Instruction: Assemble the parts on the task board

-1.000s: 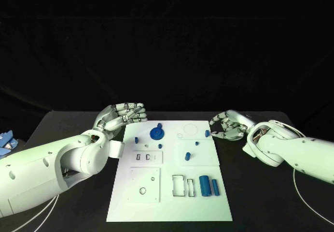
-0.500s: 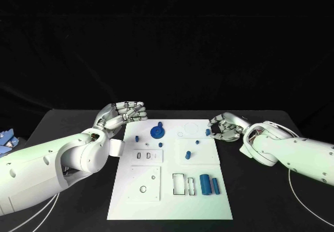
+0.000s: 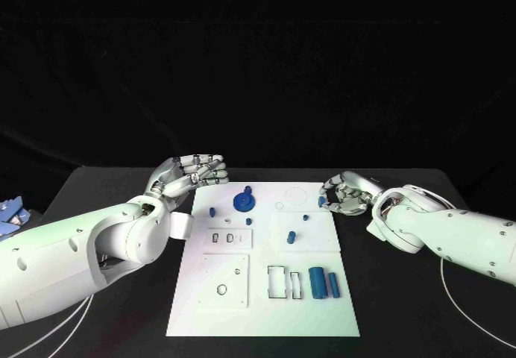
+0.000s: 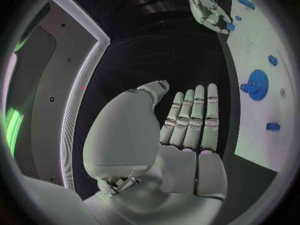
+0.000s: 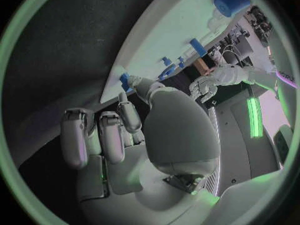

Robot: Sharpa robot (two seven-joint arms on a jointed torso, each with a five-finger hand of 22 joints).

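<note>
The white task board (image 3: 258, 313) lies in the middle of the table. A blue gear (image 3: 244, 201) stands near its far left, also seen as the gear (image 4: 256, 84). A small blue peg (image 3: 321, 201) stands at the far right edge. My right hand (image 3: 346, 195) is right beside that peg. Its thumb tip touches the peg (image 5: 125, 80) and the other fingers are curled in; I cannot tell whether the peg is pinched. My left hand (image 3: 194, 173) hovers off the board's far left corner, its fingers (image 4: 190, 117) straight and holding nothing.
Several small blue pegs (image 3: 289, 239) stand around the board's middle. A thick blue cylinder (image 3: 318, 282) and a slim one (image 3: 333, 286) lie at its right. Rectangular slots (image 3: 277, 283) sit beside them. A blue object (image 3: 9, 210) lies at the table's left edge.
My right hand has moved only a little at the board's far right edge, up against the small blue peg. My left hand has stayed where it was.
</note>
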